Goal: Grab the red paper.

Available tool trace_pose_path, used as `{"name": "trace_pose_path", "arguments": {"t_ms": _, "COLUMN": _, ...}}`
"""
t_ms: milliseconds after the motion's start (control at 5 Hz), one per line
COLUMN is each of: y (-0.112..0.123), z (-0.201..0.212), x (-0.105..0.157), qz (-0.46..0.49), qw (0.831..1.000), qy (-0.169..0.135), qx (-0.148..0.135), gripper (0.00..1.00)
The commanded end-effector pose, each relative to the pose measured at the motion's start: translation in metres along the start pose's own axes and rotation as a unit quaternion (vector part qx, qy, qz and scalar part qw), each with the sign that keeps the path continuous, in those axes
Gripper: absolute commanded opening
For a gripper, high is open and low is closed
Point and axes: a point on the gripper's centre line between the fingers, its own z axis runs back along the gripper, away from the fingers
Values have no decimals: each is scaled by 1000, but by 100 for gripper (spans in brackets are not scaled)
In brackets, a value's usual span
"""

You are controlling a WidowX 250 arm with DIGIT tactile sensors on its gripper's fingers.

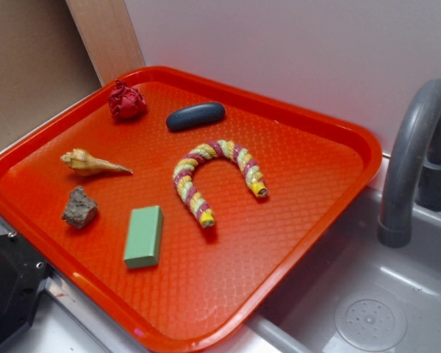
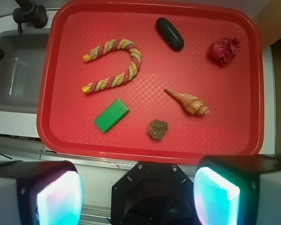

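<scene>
We judge the approach not begun: our gripper (image 2: 138,194), jaws spread, must cross the tray (image 2: 145,146) to the red paper (image 2: 223,50).

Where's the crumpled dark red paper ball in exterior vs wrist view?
Exterior: crumpled dark red paper ball sits upper left, in the orange-red plastic tray's far corner.
Wrist: upper right, near the tray's right edge.
Shared landmark: the dark oval stone lies beside it in both.

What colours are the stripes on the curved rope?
Dark red and yellow spiral stripes on the curved rope, with yellow tips; the exterior view shows it best.
</scene>
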Motion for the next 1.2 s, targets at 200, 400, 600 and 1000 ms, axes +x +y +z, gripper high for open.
{"name": "trace_pose_path", "arguments": {"t_ms": 200, "y": 13, "z": 0, "x": 25, "qz": 25, "qw": 999, "qy": -24, "qx": 5, "gripper": 100}}
{"name": "trace_pose_path", "arguments": {"t_ms": 400, "y": 35, "z": -7, "x": 60, "qz": 39, "qw": 996, "qy": -73, "qx": 34, "gripper": 100}}
{"name": "trace_pose_path", "arguments": {"t_ms": 600, "y": 60, "z": -18, "x": 87, "qz": 41, "qw": 991, "qy": -102, "qx": 74, "gripper": 100}}
{"name": "trace_pose_path", "arguments": {"t_ms": 1000, "y": 107, "z": -75, "x": 131, "qz": 2, "qw": 975, "qy": -134, "qx": 175, "gripper": 100}}
